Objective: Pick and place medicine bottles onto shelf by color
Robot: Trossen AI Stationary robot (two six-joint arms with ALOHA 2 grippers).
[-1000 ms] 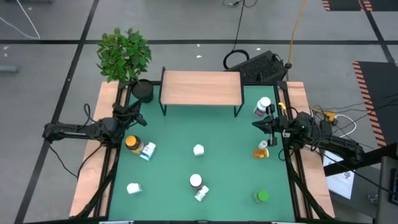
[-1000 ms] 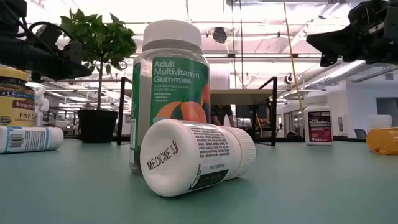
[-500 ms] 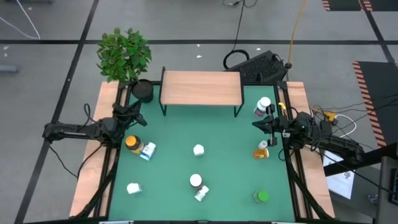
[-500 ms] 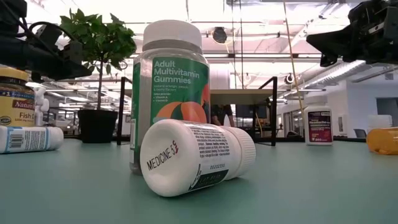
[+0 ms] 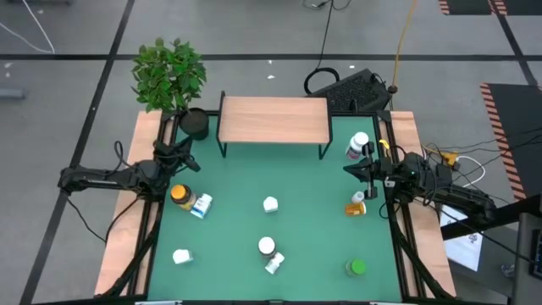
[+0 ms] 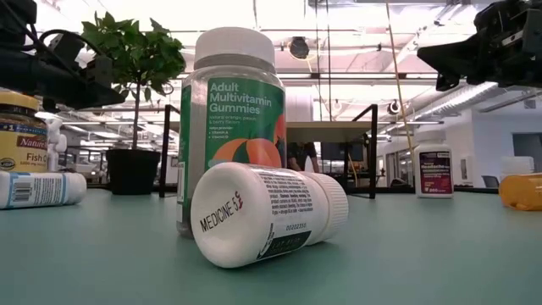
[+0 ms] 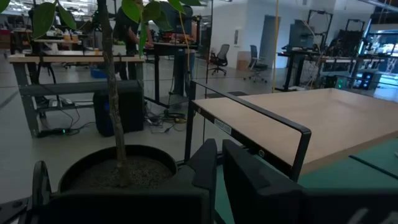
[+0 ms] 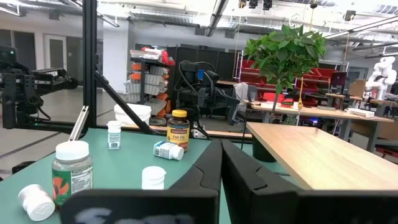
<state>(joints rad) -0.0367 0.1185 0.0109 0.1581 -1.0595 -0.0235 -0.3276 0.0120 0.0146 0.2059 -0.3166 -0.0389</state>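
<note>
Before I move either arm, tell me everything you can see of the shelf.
The shelf is a low rectangular stand with a light wood-look top on thin black metal legs. It stands upright at the far edge of the green table, between the potted plant and a white bottle with a dark red label. Its top is bare, with no bottle on it. Neither gripper touches it.

Grey floor [image 5: 76, 34] with taped lines surrounds the table; desks [image 7: 74, 59] and office chairs [image 7: 219, 57] stand beyond.
</note>
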